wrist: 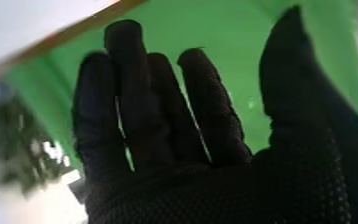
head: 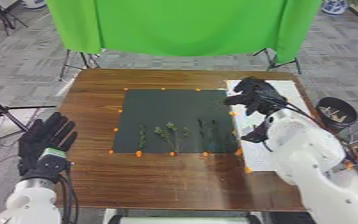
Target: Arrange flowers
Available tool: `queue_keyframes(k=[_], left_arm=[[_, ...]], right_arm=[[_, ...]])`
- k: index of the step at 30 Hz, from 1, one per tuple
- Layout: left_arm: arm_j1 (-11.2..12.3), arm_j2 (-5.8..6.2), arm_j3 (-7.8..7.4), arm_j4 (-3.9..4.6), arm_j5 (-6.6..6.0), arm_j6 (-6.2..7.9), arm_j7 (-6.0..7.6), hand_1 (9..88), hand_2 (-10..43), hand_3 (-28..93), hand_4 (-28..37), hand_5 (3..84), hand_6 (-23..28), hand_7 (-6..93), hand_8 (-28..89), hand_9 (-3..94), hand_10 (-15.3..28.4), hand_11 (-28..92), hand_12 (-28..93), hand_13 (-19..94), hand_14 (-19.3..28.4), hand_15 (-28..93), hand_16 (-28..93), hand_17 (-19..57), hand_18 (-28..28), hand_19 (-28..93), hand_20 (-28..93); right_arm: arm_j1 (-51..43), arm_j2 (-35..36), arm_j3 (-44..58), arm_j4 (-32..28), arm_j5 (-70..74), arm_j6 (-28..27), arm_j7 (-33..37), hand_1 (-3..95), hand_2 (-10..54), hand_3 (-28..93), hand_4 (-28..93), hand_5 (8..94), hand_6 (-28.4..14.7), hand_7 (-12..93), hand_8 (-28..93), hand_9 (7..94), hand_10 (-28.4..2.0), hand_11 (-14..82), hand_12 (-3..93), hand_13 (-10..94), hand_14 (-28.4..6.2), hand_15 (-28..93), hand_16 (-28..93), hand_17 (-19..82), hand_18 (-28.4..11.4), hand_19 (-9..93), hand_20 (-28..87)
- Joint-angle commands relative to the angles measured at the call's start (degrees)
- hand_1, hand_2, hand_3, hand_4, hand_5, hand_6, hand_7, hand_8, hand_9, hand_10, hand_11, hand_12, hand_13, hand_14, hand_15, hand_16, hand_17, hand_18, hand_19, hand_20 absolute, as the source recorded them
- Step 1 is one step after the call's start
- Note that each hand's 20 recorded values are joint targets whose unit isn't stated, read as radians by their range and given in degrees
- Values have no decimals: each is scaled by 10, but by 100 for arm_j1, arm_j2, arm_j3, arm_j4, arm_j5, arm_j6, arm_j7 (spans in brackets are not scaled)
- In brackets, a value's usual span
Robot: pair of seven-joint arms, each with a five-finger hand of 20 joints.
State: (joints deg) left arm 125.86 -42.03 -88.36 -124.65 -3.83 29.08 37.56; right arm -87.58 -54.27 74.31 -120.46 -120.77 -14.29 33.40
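You have the flower stems (head: 173, 132) on the dark mat (head: 167, 107) on your bench (head: 158, 185), spaced side by side, with orange markers (head: 206, 154) along the mat's edges. Your right robot hand (head: 260, 97) is over the white board (head: 261, 162) beside the mat, fingers straight, thumb spread wide. Your left robot hand (head: 40, 142) is wide open by the bench's left edge.

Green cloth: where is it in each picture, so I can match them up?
Head view: the green cloth hangs at the top, past the far edge of the table.
Right wrist view: it is behind the right hand, and you can see it between the thumb and fingers.
Shared landmark: the right hand in its black glove, over the white mat in the head view.
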Motion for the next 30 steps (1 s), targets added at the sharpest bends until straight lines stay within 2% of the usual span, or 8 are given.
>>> queue_keyframes(k=[1,5,10,13,16,21,26,30], left_arm=[[211,-55,-200,-118,89,-105,24,289,188,737,-283,484,104,206,-117,424,161,256,89,301,171,474,-116,-60,157,443,66],[265,-79,-272,-180,79,12,81,290,188,736,-283,483,104,206,-117,423,161,255,90,300,171,471,-115,-61,157,442,67],[241,-126,-247,-167,103,-23,5,290,187,736,-283,484,104,208,-117,423,161,256,91,301,171,473,-114,-61,157,442,68],[236,-133,-263,-163,126,-15,-6,290,187,735,-283,484,103,209,-117,423,161,256,91,301,171,473,-114,-61,157,442,68],[229,-160,-272,-173,-12,83,-12,289,187,736,-283,484,103,212,-117,423,160,257,92,301,171,473,-114,-61,158,442,69],[264,-190,-279,-172,46,55,-69,290,187,735,-283,486,105,215,-118,423,162,258,92,299,171,474,-115,-61,157,442,69],[248,-193,-270,-170,70,69,-89,289,187,736,-283,486,104,215,-118,423,162,259,92,299,171,475,-115,-61,157,443,69],[213,-232,-188,-185,-47,62,-161,289,187,737,-283,486,104,216,-118,423,161,261,93,300,171,478,-115,-61,158,444,69]], right_arm=[[-684,776,652,-9,-287,-652,269,353,-93,797,-248,473,-71,182,-111,470,-193,103,158,417,-180,349,151,220,-218,656,236],[-875,837,785,103,-627,-982,135,419,-95,805,-274,470,-64,185,-116,463,-176,100,153,426,-167,337,152,222,-217,669,242],[-990,827,831,284,-914,-1172,135,497,-95,821,-280,481,-42,202,-133,474,-142,101,145,449,-146,330,159,233,-214,687,260],[-921,867,701,427,-1089,-1119,90,512,-95,829,-282,480,-38,199,-137,474,-127,97,140,451,-138,317,158,237,-211,688,263],[-853,889,594,574,-1019,-1144,9,529,-95,827,-282,479,-34,197,-138,475,-119,97,136,452,-135,309,159,240,-208,689,268],[-696,880,314,876,-1171,-1114,-23,541,-95,832,-283,480,-22,205,-143,454,-103,85,124,400,-134,291,164,226,-205,687,276],[-532,901,3,1123,-1347,-916,-59,555,-95,808,-283,538,4,223,-151,538,-89,112,124,423,-126,309,171,226,-202,699,298],[-643,822,78,1139,-1143,-928,-1,577,-95,765,-283,625,27,273,-105,638,-86,136,144,479,-112,330,180,242,-196,713,317]])
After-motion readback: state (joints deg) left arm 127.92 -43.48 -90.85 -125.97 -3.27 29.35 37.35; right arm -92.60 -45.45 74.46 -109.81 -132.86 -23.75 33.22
